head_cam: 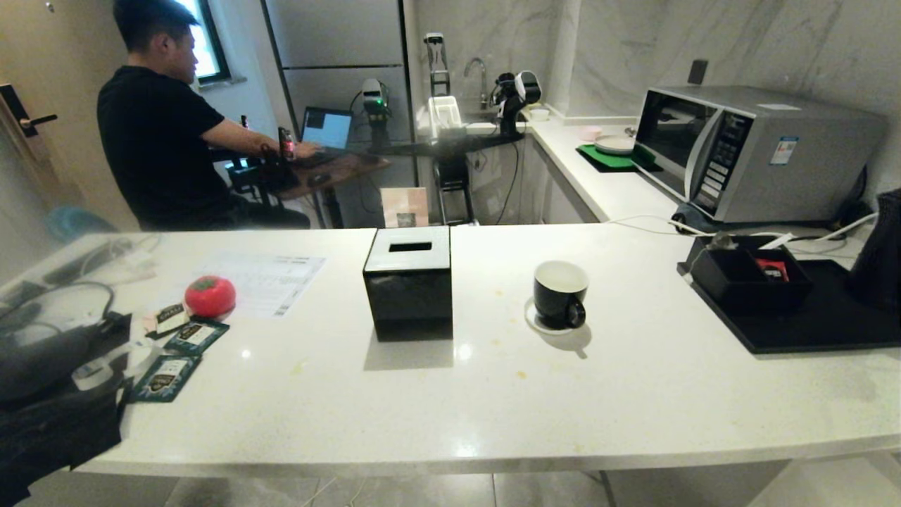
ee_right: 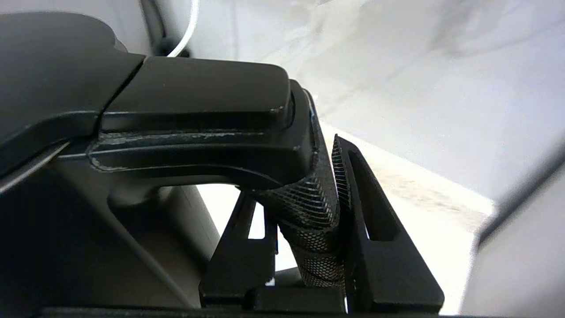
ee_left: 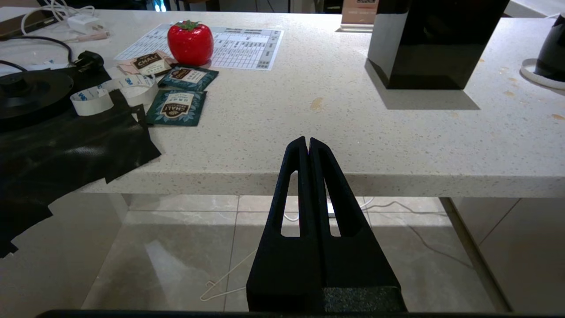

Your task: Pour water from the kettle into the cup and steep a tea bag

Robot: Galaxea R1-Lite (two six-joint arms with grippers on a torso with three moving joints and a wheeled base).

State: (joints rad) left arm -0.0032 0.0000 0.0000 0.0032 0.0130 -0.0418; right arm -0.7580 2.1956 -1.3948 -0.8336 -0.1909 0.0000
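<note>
— Black textured handle, that's what the right gripper (ee_right: 309,212) is clamped on: its two fingers (ee_right: 375,229) pinch the grip of the kettle (ee_right: 132,132) from either side, just under the lid end.

— And where is the kettle in the wider scene?

— At the far right edge of the head view, a dark tapered shape (head_cam: 880,253) over the black tray (head_cam: 809,324); whether it rests on the tray I cannot tell. A black open box (head_cam: 753,278) with a red packet sits on that tray too.

— The cup?

— The cup (head_cam: 559,292) stands upright on its white saucer (head_cam: 535,320) mid-counter, white inside showing, well apart from the kettle. A glossy black box with a slot (head_cam: 410,282) stands to its left.

— The other arm?

— The left gripper (ee_left: 308,143) is held higher than the counter's (ee_left: 309,132) front edge, fingers pressed together, holding nothing. Beyond it lie tea packets (ee_left: 176,106) and a red tomato-shaped thing (ee_left: 190,42). A person in black (head_cam: 158,141) sits at a laptop behind.
</note>
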